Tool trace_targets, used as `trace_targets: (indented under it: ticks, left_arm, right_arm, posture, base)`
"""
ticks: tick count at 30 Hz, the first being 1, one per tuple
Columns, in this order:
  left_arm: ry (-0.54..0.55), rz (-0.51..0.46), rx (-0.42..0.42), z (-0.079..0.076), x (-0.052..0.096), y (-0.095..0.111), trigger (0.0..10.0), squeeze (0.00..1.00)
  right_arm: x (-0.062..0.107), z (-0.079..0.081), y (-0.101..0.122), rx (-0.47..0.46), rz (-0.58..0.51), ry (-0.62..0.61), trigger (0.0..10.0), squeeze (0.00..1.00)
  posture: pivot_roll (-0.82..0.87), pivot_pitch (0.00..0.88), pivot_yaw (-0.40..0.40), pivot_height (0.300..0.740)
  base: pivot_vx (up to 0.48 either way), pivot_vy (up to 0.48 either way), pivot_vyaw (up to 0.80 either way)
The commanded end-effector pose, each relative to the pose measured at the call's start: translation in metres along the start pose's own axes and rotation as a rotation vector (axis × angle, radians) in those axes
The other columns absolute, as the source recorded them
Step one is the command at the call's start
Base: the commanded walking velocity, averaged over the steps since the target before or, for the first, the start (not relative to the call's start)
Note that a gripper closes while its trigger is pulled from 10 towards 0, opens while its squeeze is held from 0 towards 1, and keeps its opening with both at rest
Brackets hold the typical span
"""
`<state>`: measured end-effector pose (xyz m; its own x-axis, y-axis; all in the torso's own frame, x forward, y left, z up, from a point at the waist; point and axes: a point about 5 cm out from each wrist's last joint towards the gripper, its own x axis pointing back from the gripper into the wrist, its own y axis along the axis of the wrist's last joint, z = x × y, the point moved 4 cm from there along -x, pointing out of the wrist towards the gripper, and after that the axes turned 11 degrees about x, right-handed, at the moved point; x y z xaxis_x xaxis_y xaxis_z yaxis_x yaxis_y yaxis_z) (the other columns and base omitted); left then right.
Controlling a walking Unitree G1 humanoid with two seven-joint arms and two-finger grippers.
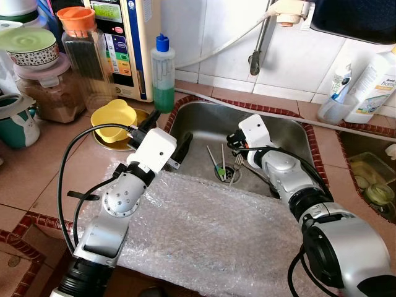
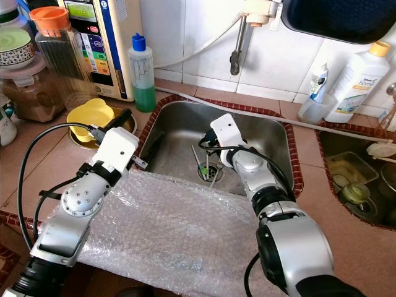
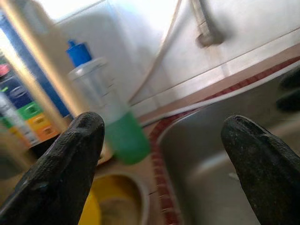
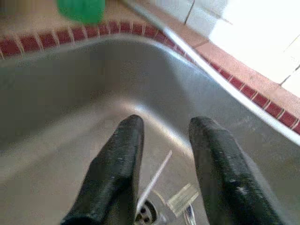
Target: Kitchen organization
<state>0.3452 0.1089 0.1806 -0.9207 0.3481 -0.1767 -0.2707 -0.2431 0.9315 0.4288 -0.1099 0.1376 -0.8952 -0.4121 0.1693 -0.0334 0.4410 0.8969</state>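
**Q:** What is going on at the sink?

**A:** My right pincer [image 1: 234, 143] hangs low inside the steel sink [image 1: 284, 133], over the drain [image 1: 226, 174], fingers [image 4: 117, 164] partly apart and holding nothing. My left pincer [image 1: 167, 133] hovers at the sink's left rim, spread wide and empty, near the yellow bowl [image 1: 111, 120] and the green soap bottle [image 1: 163, 74] on the tiled tabletop [image 1: 37, 179].

**Q:** And what are you after?

**A:** The cutlery on the sink floor at the drain: a fork [image 1: 236, 167] and thin chopstick-like sticks [image 1: 212, 159], one piece with a green tip [image 1: 220, 169]. They lie just near of my right fingertips, not touched.

**Q:** How will they handle?

**A:** I judge them light, stiff and slim, and likely slippery on wet steel. Lying flat, they leave little to get under. I would pinch the fork across its handle, mid-length, rather than at the tines.

**Q:** Which way do they lie?

**A:** The sticks run far to near, their near ends converging at the drain. The fork's long axis leans from the far right down toward the drain; I cannot tell exactly where its tines end. Bubble wrap [image 1: 204, 235] covers the near tabletop edge below both arms.
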Motion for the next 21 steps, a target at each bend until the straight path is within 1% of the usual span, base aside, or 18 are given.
trace_targets:
  ticks: [1, 2, 3, 4, 5, 6, 7, 8, 9, 10, 11, 14, 15, 17, 18, 19, 20, 21]
  left_arm:
    - [0.034, 0.028, -0.018, 0.008, -0.001, -0.004, 10.0, 1.0]
    - [0.061, 0.048, -0.037, 0.015, -0.003, -0.008, 10.0, 1.0]
    - [0.073, 0.054, -0.038, 0.018, -0.004, -0.009, 10.0, 1.0]
    - [0.1, 0.066, -0.039, 0.026, -0.006, -0.011, 10.0, 1.0]
    - [0.11, 0.071, -0.041, 0.029, -0.007, -0.012, 10.0, 1.0]
    - [0.135, 0.078, -0.048, 0.036, -0.009, -0.013, 10.0, 1.0]
    - [0.146, 0.08, -0.053, 0.039, -0.01, -0.013, 10.0, 1.0]
    - [0.154, 0.111, -0.046, 0.044, -0.013, -0.016, 10.0, 1.0]
    - [0.171, 0.117, -0.046, 0.048, -0.014, -0.016, 10.0, 1.0]
    - [0.229, 0.128, -0.062, 0.059, -0.016, -0.016, 10.0, 1.0]
    - [0.27, 0.135, -0.075, 0.066, -0.017, -0.016, 10.0, 1.0]
    - [0.352, 0.167, -0.024, 0.081, -0.018, -0.021, 10.0, 1.0]
    - [0.413, 0.188, -0.012, 0.092, -0.018, -0.025, 10.0, 1.0]
    - [0.458, 0.227, 0.062, 0.102, -0.018, -0.032, 10.0, 1.0]
    - [0.498, 0.253, 0.106, 0.111, -0.018, -0.037, 10.0, 1.0]
    - [0.498, 0.253, 0.106, 0.111, -0.018, -0.037, 10.0, 1.0]
    - [0.509, 0.26, 0.132, 0.115, -0.019, -0.039, 10.0, 1.0]
    - [0.515, 0.271, 0.136, 0.117, -0.02, -0.04, 10.0, 1.0]
  right_arm:
    - [-0.002, -0.007, 0.014, -0.027, -0.047, -0.018, 10.0, 1.0]
    - [-0.004, -0.007, 0.024, -0.059, -0.093, -0.016, 10.0, 1.0]
    - [-0.004, -0.007, 0.029, -0.071, -0.112, -0.015, 10.0, 1.0]
    - [-0.005, -0.005, 0.038, -0.106, -0.158, -0.008, 10.0, 1.0]
    - [-0.006, -0.003, 0.042, -0.125, -0.18, -0.004, 10.0, 1.0]
    - [-0.006, 0.002, 0.052, -0.164, -0.233, 0.006, 10.0, 1.0]
    - [-0.006, 0.004, 0.056, -0.178, -0.253, 0.009, 10.0, 1.0]
    - [-0.006, 0.012, 0.063, -0.198, -0.293, 0.017, 10.0, 1.0]
    - [-0.005, 0.016, 0.066, -0.199, -0.309, 0.021, 10.0, 1.0]
    - [-0.003, 0.023, 0.072, -0.186, -0.338, 0.026, 10.0, 1.0]
    - [-0.001, 0.026, 0.075, -0.178, -0.352, 0.027, 10.0, 1.0]
    - [0.002, 0.036, 0.078, -0.179, -0.371, 0.05, 10.0, 1.0]
    - [0.004, 0.04, 0.08, -0.182, -0.38, 0.06, 10.0, 1.0]
    - [0.007, 0.045, 0.082, -0.173, -0.392, 0.076, 10.0, 1.0]
    - [0.011, 0.051, 0.084, -0.167, -0.4, 0.094, 10.0, 1.0]
    - [0.011, 0.051, 0.084, -0.167, -0.4, 0.094, 10.0, 1.0]
    - [0.014, 0.054, 0.087, -0.168, -0.408, 0.107, 10.0, 1.0]
    - [0.017, 0.056, 0.089, -0.166, -0.413, 0.118, 10.0, 1.0]
  posture:
    - [0.19, 0.018, -0.035, 0.74]
    - [0.18, 0.02, -0.034, 0.74]
    - [0.18, 0.02, -0.034, 0.74]
    - [0.17, 0.021, -0.033, 0.74]
    - [0.17, 0.023, -0.032, 0.74]
    - [0.16, 0.026, -0.029, 0.74]
    - [0.16, 0.026, -0.029, 0.74]
    - [0.15, 0.031, -0.024, 0.74]
    - [0.15, 0.033, -0.021, 0.74]
    - [0.14, 0.034, -0.019, 0.74]
    - [0.14, 0.036, -0.017, 0.74]
    - [0.13, 0.04, -0.014, 0.74]
    - [0.13, 0.041, -0.014, 0.74]
    - [0.12, 0.039, -0.009, 0.74]
    - [0.12, 0.039, -0.006, 0.74]
    - [0.12, 0.039, -0.006, 0.74]
    - [0.11, 0.037, -0.006, 0.74]
    - [0.11, 0.037, -0.005, 0.74]
  base:
    - [0.0, 0.0, 0.0]
    - [0.0, 0.0, 0.0]
    - [0.0, 0.0, 0.0]
    - [0.0, 0.0, 0.0]
    - [0.0, 0.0, 0.0]
    - [0.0, 0.0, 0.0]
    - [0.0, 0.0, 0.0]
    - [0.0, 0.0, 0.0]
    - [0.0, 0.0, 0.0]
    - [0.0, 0.0, 0.0]
    - [0.0, 0.0, 0.0]
    - [0.0, 0.0, 0.0]
    - [0.0, 0.0, 0.0]
    - [0.0, 0.0, 0.0]
    - [0.0, 0.0, 0.0]
    - [0.0, 0.0, 0.0]
    - [0.0, 0.0, 0.0]
    - [0.0, 0.0, 0.0]
